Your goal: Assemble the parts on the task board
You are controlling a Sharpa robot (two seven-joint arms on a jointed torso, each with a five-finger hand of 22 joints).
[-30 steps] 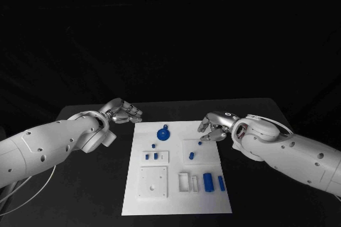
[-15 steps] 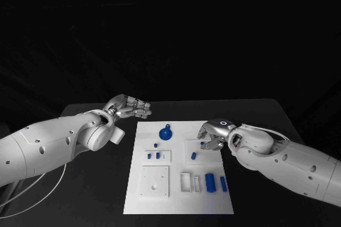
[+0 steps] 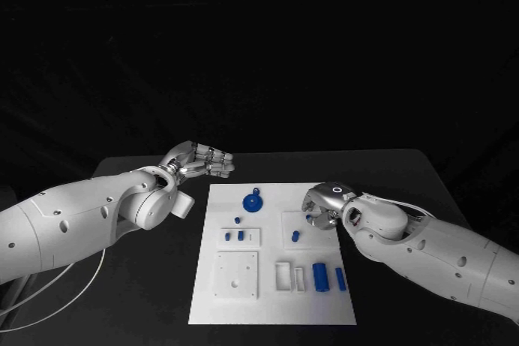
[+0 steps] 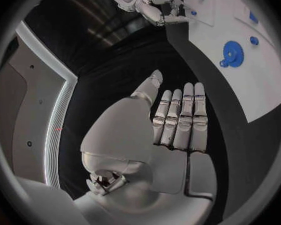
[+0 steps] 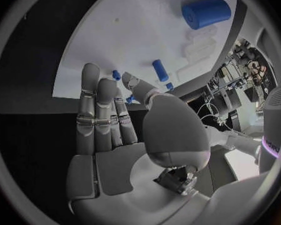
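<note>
The white task board [image 3: 276, 301] lies in the middle of the black table. On it are a round blue part with a tab [image 3: 250, 203], several small blue pegs [image 3: 232, 237], a thick blue cylinder [image 3: 320, 277] and a slim blue pin [image 3: 340, 278]. My left hand [image 3: 200, 163] hovers over the table just off the board's far left corner, fingers straight and together in the left wrist view [image 4: 178, 120], holding nothing. My right hand [image 3: 322, 211] is low over the board's right edge beside a small peg [image 3: 295, 236]. Its fingers [image 5: 97, 110] reach out over small pegs [image 5: 159, 70] with nothing in the palm.
White blocks [image 3: 288, 277] and a square white plate with a hole [image 3: 235, 275] sit on the board's near half. Bare black table lies on both sides of the board. My right hand [image 4: 154, 5] also appears in the left wrist view at the board's edge.
My right hand has moved in and down over the board's right edge, still next to the small peg. My left hand has drifted slightly farther away and to the right.
</note>
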